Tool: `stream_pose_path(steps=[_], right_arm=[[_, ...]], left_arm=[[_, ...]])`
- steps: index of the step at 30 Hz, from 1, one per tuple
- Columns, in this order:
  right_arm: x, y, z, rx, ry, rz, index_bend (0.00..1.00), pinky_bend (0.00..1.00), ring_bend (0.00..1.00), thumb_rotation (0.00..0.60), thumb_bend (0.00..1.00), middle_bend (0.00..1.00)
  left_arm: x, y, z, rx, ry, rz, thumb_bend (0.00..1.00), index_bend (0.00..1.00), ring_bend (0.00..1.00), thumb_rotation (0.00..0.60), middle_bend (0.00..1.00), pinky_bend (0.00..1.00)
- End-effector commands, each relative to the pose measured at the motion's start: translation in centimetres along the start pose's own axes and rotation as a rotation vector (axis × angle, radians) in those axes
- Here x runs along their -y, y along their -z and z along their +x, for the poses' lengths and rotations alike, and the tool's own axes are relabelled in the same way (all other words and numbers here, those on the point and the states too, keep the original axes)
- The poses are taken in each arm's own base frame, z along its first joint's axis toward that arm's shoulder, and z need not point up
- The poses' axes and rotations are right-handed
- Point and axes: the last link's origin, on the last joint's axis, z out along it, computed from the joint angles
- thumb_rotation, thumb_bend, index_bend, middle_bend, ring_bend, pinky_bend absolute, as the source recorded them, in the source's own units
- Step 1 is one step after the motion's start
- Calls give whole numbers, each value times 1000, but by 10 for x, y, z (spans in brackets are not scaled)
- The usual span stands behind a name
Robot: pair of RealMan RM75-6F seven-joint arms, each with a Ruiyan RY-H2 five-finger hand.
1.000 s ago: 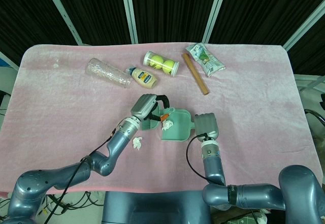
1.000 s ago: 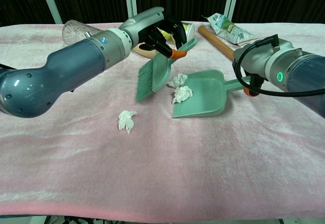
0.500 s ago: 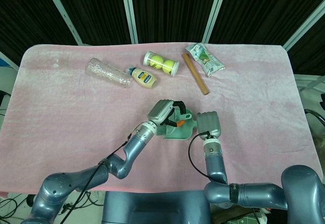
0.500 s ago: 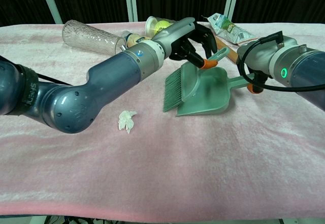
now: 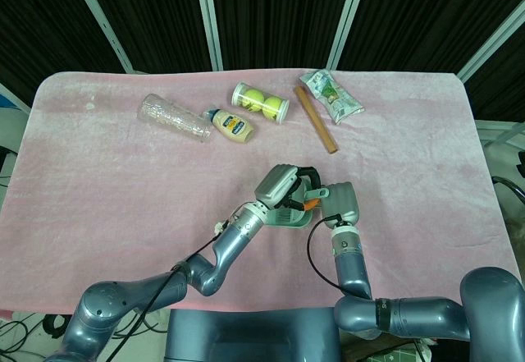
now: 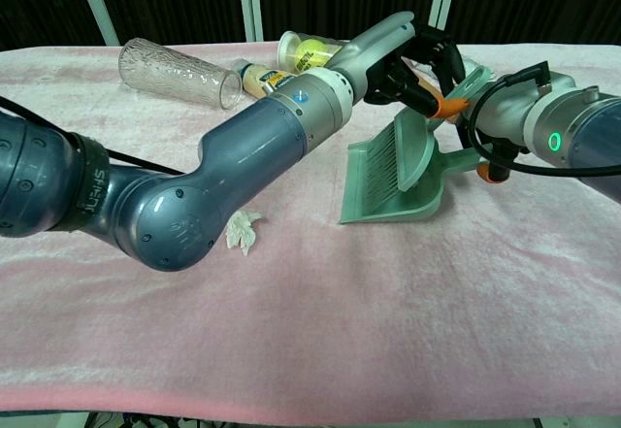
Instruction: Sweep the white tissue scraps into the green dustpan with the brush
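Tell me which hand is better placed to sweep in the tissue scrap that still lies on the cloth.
The left hand, I think: it holds the brush, and the tissue scrap lies on its side. The right hand grips the dustpan handle.

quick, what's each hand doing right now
Left hand: holding the brush.
Right hand: holding the dustpan handle.
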Motion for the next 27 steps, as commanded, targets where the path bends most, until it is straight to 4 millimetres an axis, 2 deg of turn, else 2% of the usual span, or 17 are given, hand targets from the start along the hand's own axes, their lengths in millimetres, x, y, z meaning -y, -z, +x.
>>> stream_pose_path(steps=[1, 6, 18, 27], right_arm=[[0, 1, 0, 3, 2, 8, 608, 828, 706, 600, 487, 578], [-1, 5, 1, 9, 2, 17, 608, 828, 706, 600, 487, 578], [3, 20, 0, 44, 3, 77, 608, 827, 706, 600, 487, 579], [7, 33, -1, 53, -1, 112, 609, 828, 706, 600, 487, 579]], left_arm=[[-2, 3, 5, -8, 6, -15, 361, 631, 889, 600, 629, 1000], [-5, 10, 17, -19, 8, -35, 361, 632, 889, 600, 630, 1000], [0, 35, 65, -50, -54, -35, 361, 633, 889, 600, 631, 1000], [14, 73, 84, -39, -62, 21, 361, 633, 889, 600, 631, 1000]])
